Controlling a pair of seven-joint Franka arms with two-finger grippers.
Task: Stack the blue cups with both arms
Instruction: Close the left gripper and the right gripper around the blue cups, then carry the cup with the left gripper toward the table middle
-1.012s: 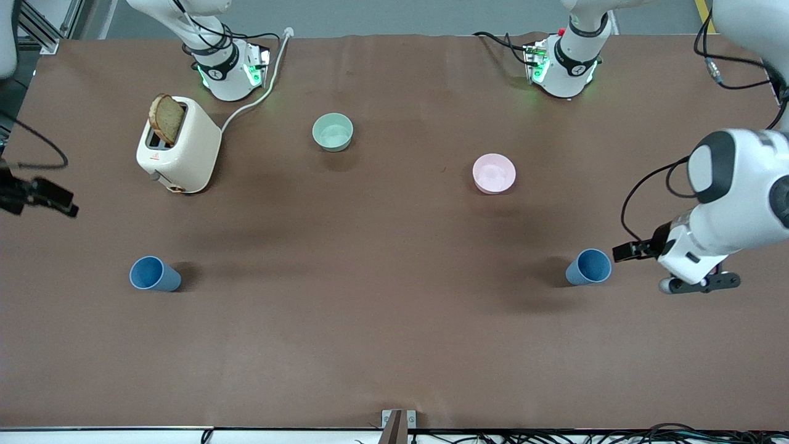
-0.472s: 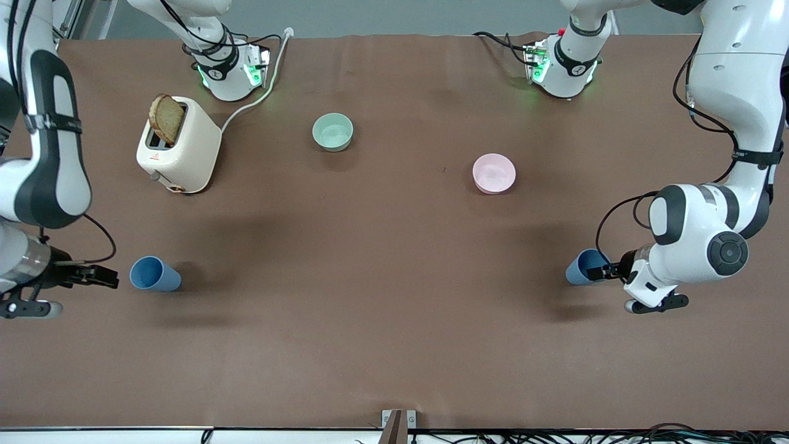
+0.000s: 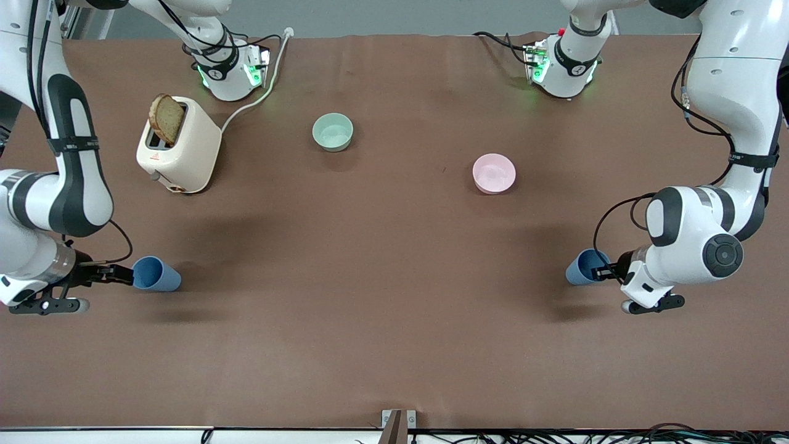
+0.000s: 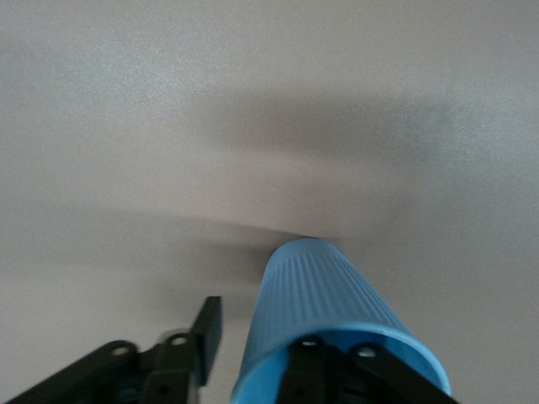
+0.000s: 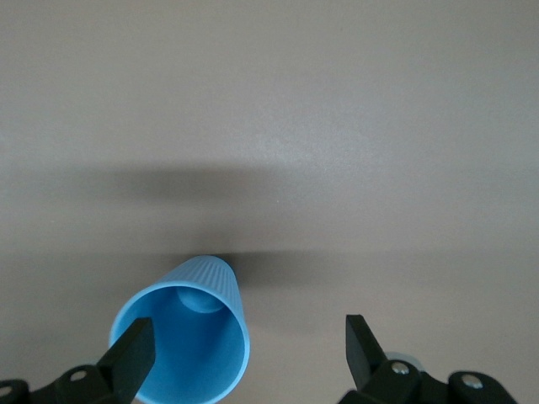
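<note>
Two blue cups stand upright, mouths up. One blue cup (image 3: 155, 275) is toward the right arm's end of the table. My right gripper (image 3: 125, 274) is above its rim, open. In the right wrist view this cup (image 5: 187, 335) lies beside one finger (image 5: 133, 357), off centre between the spread fingers of the right gripper (image 5: 248, 345). The other blue cup (image 3: 584, 267) is toward the left arm's end. My left gripper (image 3: 603, 271) is closing at its rim. In the left wrist view one finger (image 4: 313, 374) is inside the cup (image 4: 320, 295) and the other finger (image 4: 206, 330) is outside its wall.
A cream toaster (image 3: 179, 151) with a slice of bread in it stands near the right arm's base. A pale green bowl (image 3: 333, 132) and a pink bowl (image 3: 494, 173) sit farther from the front camera than the cups. The brown table (image 3: 382, 296) lies bare between the cups.
Both arms have swung in and come down toward the cups. The right gripper moved from the table's edge to above its cup's rim. The left gripper closed in over its cup's rim.
</note>
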